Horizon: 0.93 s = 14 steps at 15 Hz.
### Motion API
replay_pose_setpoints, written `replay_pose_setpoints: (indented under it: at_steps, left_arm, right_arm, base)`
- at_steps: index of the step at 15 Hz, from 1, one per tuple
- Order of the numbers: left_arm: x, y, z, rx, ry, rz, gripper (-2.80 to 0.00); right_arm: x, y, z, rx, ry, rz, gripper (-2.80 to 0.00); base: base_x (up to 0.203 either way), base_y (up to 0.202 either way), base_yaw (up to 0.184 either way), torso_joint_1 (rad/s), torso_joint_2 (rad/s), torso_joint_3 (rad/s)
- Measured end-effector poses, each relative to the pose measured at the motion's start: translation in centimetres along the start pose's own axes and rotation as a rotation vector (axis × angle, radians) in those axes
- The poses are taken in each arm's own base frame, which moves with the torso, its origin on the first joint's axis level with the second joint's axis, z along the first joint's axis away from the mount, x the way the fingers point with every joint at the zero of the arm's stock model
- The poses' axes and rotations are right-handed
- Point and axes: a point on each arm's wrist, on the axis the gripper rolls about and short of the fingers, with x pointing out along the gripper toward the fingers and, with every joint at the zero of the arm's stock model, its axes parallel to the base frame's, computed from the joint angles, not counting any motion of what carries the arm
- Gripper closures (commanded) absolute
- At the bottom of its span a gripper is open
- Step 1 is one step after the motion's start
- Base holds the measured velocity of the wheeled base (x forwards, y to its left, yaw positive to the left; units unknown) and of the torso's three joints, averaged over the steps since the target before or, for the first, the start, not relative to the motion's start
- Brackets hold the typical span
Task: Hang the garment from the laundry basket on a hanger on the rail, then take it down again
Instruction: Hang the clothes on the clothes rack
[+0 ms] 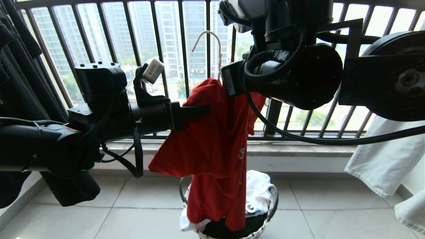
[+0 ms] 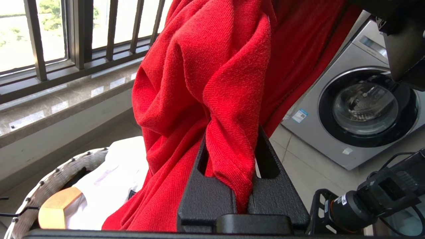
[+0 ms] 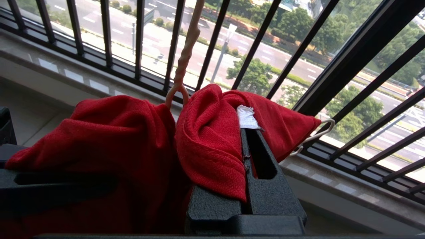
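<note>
Red garment (image 1: 212, 132), one hanger (image 1: 212, 43), two hands

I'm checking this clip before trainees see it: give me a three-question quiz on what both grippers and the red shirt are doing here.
1. True or false: the left gripper is shut on a fold of the garment.
2. What does the right gripper pinch? A) the laundry basket's rim; B) the garment by its white neck label; C) a balcony bar.
3. Fill in: the hanger's hook stands above the shirt, in front of the balcony bars, hooked on ____.

Key
1. True: red cloth is squeezed between its closed fingers.
2. B.
3. Nothing; the shirt's lower end trails into the basket.
</note>
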Motion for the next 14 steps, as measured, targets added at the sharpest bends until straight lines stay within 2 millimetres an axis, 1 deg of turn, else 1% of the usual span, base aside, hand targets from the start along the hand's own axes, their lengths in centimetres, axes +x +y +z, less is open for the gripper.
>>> replay_pose_setpoints:
  at_steps: [2,4,7,8,14]
  left_arm:
    - [0.0,0.0,0.0,0.007,-0.009,-0.004,0.00]
    - [-0.1,-0.1,0.1,0.020,-0.039,-0.015,0.00]
    - [-0.4,-0.6,0.4,-0.005,-0.072,-0.032,0.00]
    - [-0.5,-0.6,0.5,-0.008,-0.074,-0.032,0.00]
    - [-0.7,-0.9,0.6,0.003,-0.092,-0.041,0.00]
  right_arm:
    - [-0.6,0.6,0.1,-0.003,-0.006,0.022,0.00]
    - [-0.7,0.9,0.0,-0.009,-0.003,0.030,0.00]
    - [-0.9,1.3,-0.2,-0.021,0.001,0.043,0.00]
    - [-0.9,1.4,-0.2,-0.025,0.000,0.046,-2.80]
    - [-1.4,1.9,-0.1,-0.027,-0.004,0.065,-2.80]
  base:
    - [0.000,0.000,0.000,0.000,0.00,0.000]
    - [0.000,0.000,0.000,0.000,0.00,0.000]
    - [0.000,0.000,0.000,0.000,0.00,0.000]
    - [0.000,0.000,0.000,0.000,0.00,0.000]
    - [0.000,0.000,0.000,0.000,0.00,0.000]
